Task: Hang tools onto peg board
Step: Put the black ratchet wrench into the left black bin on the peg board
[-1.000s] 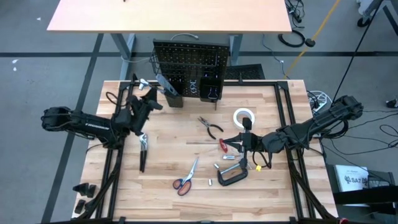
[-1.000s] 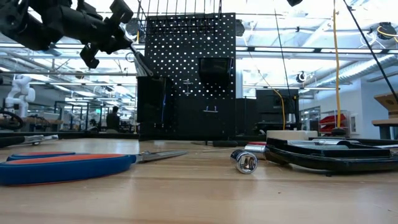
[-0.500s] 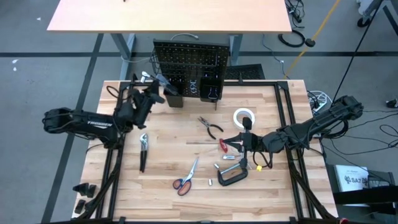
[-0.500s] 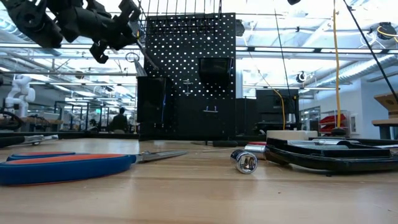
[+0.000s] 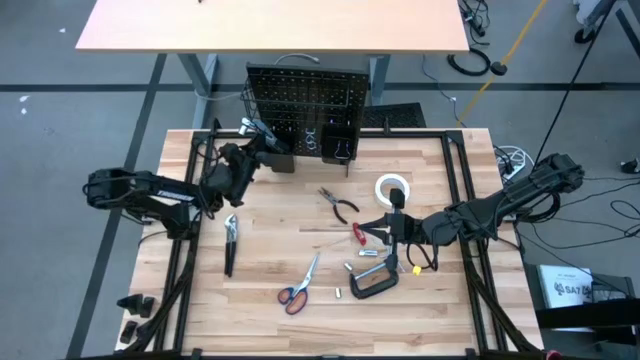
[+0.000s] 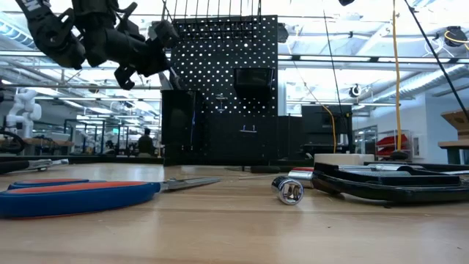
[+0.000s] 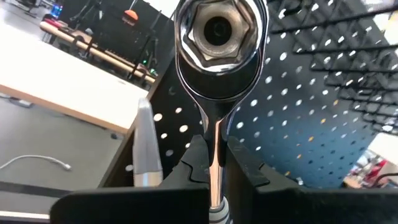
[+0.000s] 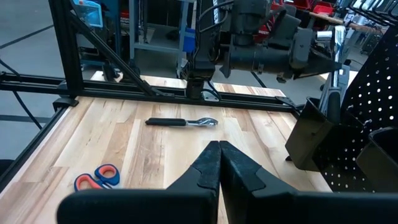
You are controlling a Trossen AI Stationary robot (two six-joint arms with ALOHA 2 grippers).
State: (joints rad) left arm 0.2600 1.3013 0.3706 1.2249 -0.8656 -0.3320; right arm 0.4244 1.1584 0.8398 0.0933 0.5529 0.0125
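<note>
The left gripper (image 5: 252, 140) clamps the shaft of a silver ratchet (image 7: 216, 56) between its fingers (image 7: 196, 163) and holds it in the air just in front of the upright black peg board (image 5: 307, 98), near the board's left edge and above the black bin (image 5: 273, 152) at its foot. In the left wrist view the ratchet's round head, with its hexagonal socket, stands up past the fingertips against the rows of holes. Seen from table height, the arm hangs high at the board's upper left corner. The right gripper (image 5: 392, 227) is held high over the middle of the wooden table (image 5: 270, 240), fingers pressed together on nothing, beside the red screwdriver (image 5: 358, 233) and near the white tape roll (image 5: 392, 187). Spread across the tabletop lie the dark-handled pliers (image 5: 340, 204), an adjustable wrench (image 5: 230, 240), the orange-handled scissors (image 5: 297, 287) and the black clamp (image 5: 374, 281). A person stands far off in the room behind the table
</note>
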